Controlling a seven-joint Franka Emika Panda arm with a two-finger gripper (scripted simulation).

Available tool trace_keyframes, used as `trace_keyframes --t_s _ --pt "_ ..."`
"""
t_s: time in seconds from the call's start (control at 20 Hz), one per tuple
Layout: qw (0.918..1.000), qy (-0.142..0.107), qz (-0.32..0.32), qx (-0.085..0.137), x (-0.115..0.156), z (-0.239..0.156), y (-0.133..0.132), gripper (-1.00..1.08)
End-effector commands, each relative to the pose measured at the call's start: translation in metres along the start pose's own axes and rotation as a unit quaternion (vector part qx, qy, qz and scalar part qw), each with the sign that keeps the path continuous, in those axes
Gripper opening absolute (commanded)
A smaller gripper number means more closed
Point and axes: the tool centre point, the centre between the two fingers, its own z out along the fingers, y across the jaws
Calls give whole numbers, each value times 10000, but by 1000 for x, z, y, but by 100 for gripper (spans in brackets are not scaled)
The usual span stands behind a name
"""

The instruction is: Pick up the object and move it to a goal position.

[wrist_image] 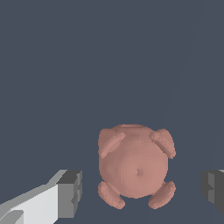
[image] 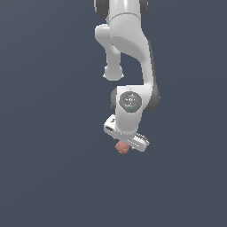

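— Where is the object point(wrist_image: 133, 162)?
— Between my fingers point(wrist_image: 70, 193), on the dark floor point(image: 48, 177), under my wrist.
— And your gripper point(wrist_image: 142, 190)?
— Spread wide, touching nothing on either side.

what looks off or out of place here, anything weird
Nothing stands out. The salmon object sits whole between the open gripper fingers, a gap on each side. It has four stubby lobes, which seems to be its shape, not damage.
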Motion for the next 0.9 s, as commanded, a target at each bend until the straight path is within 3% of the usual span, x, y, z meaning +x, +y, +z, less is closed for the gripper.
trace_keyframes --t_s 0.0,0.55,0.6,0.85 --pt "10000 -5 3 -4 -1 11 0 100" --pt "10000 -2 18 -2 0 42 0 100" --pt "10000 -2 18 -2 0 42 0 -100" --pt "10000 -2 18 -2 0 42 0 -100"
